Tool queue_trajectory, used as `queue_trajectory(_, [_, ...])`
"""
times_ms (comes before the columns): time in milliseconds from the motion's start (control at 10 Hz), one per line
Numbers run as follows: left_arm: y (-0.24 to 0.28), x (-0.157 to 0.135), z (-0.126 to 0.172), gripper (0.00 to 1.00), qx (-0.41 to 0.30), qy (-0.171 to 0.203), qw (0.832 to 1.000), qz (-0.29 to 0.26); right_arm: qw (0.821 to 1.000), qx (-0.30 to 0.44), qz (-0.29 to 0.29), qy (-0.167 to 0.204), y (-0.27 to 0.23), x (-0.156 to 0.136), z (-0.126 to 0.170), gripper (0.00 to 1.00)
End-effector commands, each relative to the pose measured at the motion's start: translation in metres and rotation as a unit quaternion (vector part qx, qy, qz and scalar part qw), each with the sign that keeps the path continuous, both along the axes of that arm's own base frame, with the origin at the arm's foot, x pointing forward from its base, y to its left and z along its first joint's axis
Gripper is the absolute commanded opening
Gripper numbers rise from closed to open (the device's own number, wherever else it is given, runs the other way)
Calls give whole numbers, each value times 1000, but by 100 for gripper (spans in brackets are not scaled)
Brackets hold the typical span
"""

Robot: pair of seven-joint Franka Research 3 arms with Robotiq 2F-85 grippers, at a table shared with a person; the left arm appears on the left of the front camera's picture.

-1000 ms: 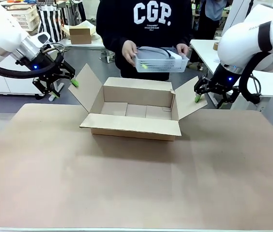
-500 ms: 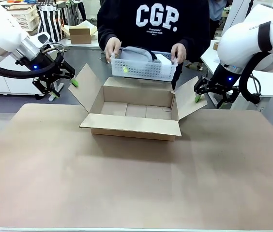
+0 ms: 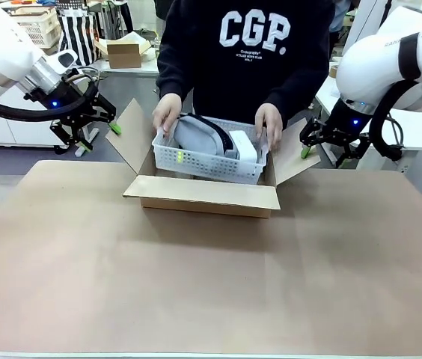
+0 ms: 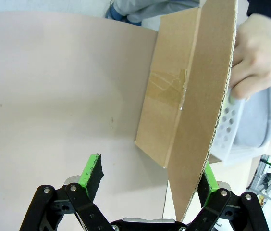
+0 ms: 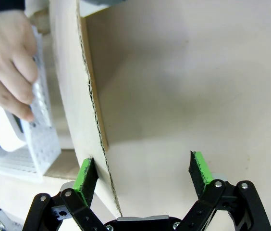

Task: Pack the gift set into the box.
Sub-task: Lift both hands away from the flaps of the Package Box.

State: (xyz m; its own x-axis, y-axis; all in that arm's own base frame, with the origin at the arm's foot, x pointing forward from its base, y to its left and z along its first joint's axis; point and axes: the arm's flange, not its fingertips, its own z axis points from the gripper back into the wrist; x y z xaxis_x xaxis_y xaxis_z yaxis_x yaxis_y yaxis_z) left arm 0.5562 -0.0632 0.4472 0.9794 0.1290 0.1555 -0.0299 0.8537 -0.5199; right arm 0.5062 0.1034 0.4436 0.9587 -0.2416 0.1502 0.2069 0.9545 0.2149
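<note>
**Flaps straddled, set going in**

My left hand (image 3: 99,137) and right hand (image 3: 312,146) both stand wide. Each straddles a side flap of the box (image 3: 207,202) on the table (image 3: 196,292) without gripping it, probably to leave the opening clear. The person's hands (image 3: 167,112) hold the gift set (image 3: 207,161), a white basket, partly inside the box.

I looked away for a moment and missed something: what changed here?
The person lowered the white basket from chest height into the box, both hands still holding it. The left gripper and right gripper stayed open at its side flaps; the box stayed put.
</note>
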Motion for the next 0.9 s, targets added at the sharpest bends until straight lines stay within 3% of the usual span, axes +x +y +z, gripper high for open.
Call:
queue_trajectory(0, [0, 1, 1, 100, 0, -2, 1000, 4, 1000, -6, -2, 1, 0, 1, 3, 100])
queue_trajectory(800, [0, 1, 1, 100, 0, -2, 1000, 4, 1000, -6, -2, 1, 0, 1, 3, 100])
